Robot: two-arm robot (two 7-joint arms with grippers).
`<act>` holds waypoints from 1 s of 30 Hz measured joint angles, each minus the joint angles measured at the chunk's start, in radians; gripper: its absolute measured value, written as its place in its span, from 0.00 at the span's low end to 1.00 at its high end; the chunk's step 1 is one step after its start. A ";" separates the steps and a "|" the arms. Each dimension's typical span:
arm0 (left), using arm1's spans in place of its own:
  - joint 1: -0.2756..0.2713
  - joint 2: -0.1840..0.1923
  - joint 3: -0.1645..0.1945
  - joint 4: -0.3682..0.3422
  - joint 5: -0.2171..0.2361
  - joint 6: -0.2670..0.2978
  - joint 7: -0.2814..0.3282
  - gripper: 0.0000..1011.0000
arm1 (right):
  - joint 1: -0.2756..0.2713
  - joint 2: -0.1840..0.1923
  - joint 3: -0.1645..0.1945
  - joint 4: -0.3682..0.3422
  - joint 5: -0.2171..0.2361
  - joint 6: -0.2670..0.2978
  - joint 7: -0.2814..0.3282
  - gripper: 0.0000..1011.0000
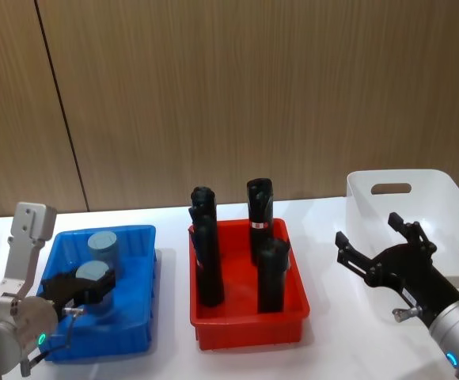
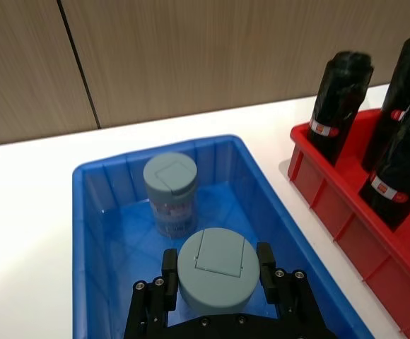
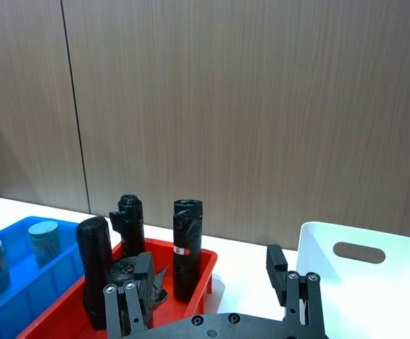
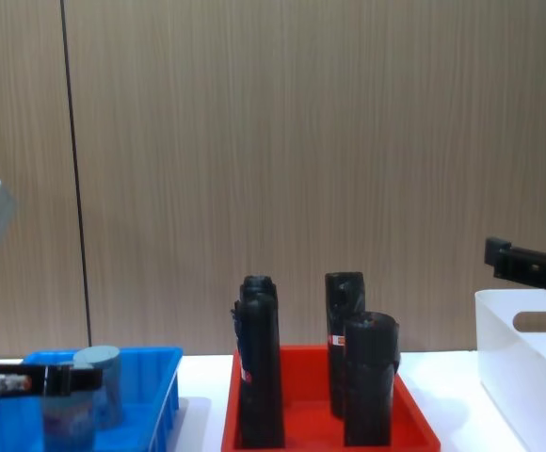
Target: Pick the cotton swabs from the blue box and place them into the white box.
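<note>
Two cotton swabs tubs with pale blue lids stand in the blue box (image 1: 138, 232) at the left. The far tub (image 1: 103, 244) (image 2: 170, 185) stands free. My left gripper (image 1: 81, 286) (image 2: 217, 272) is shut on the near tub (image 1: 93, 275) (image 2: 215, 268), with a black finger (image 2: 265, 263) pressed to each side of its lid, low inside the box. At the right, my right gripper (image 1: 367, 231) (image 3: 208, 286) hovers open and empty beside the white box (image 1: 439, 190) (image 3: 403, 282), on its left.
Between the two boxes sits a red tray (image 1: 245, 328) holding several tall black rolls (image 1: 207, 253). A wooden wall closes off the table's far edge. Bare white table (image 1: 332, 332) lies in front of the tray and around the boxes.
</note>
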 joint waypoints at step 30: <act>0.026 0.080 -0.030 -0.173 0.080 -0.128 -0.289 0.67 | 0.000 0.000 0.000 0.000 0.000 0.000 0.000 0.99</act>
